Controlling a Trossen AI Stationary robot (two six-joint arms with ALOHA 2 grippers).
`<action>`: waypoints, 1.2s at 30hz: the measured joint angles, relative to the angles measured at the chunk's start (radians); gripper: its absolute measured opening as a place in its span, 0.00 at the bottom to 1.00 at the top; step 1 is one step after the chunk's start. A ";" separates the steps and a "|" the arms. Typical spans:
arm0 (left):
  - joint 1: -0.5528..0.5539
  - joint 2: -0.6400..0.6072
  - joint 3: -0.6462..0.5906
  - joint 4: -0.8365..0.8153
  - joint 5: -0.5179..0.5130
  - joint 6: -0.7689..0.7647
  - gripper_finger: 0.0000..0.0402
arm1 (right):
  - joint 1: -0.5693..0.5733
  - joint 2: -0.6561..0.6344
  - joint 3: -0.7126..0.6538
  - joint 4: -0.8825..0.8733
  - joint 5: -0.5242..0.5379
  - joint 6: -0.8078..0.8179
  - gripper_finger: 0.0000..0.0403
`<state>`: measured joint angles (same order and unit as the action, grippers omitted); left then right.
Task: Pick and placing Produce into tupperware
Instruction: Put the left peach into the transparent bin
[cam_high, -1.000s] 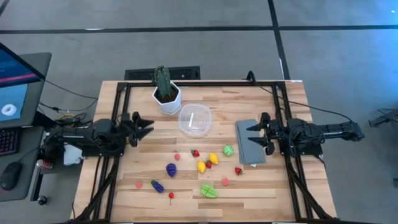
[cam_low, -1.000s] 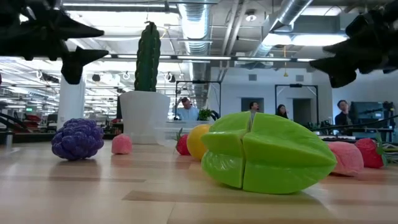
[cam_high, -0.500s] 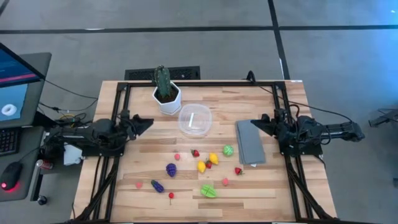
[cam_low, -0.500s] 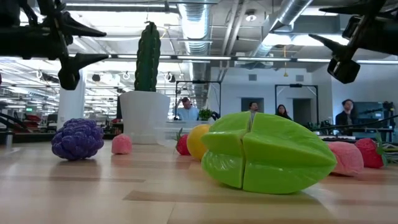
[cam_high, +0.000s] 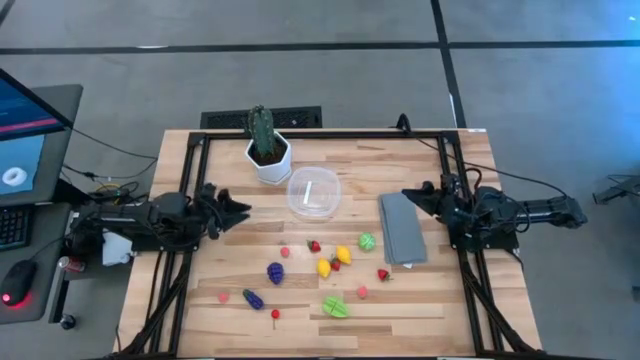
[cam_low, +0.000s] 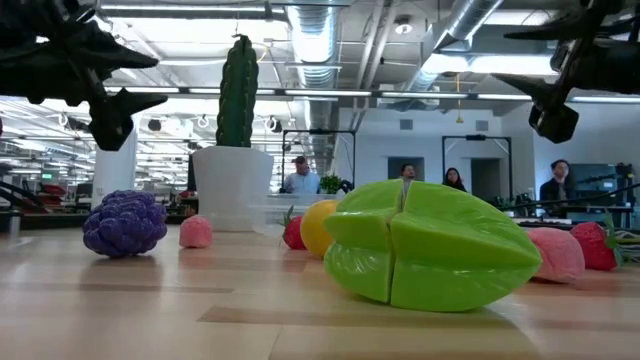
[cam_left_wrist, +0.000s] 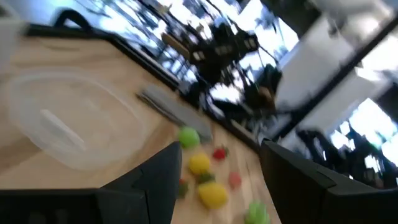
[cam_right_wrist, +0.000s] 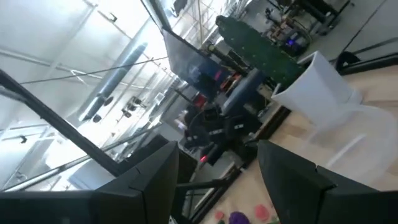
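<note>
High view: produce (cam_high: 343, 255) beside tupperware (cam_high: 314, 193)

A cactus (cam_high: 261, 131) in a white pot (cam_high: 270, 163), a grey folded cloth (cam_high: 402, 229) on the wooden table (cam_high: 440, 310)

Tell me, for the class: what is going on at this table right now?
Nothing is being handled yet. The left gripper and right gripper hang open and empty at opposite sides of the table. The clear tupperware stands empty beside the white cactus pot. All the toy produce lies scattered on the wood nearer the front, and a grey cloth lies flat by the right arm.
</note>
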<state>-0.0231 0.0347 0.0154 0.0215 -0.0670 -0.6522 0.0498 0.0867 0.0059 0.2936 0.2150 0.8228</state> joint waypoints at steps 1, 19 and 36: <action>0.000 0.008 0.000 -0.004 0.020 0.017 0.51 | 0.000 0.006 0.000 0.000 0.000 -0.022 0.60; -0.171 0.152 0.033 0.237 -0.002 -0.314 0.51 | 0.054 0.111 0.020 0.059 -0.106 -0.065 0.60; -0.290 0.767 0.283 0.163 0.168 -0.243 0.51 | 0.077 0.523 0.302 0.021 -0.057 -0.336 0.60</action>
<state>-0.3134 0.8019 0.2988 0.1843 0.1011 -0.8951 0.1268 0.6097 0.3075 0.3150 0.1576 0.4865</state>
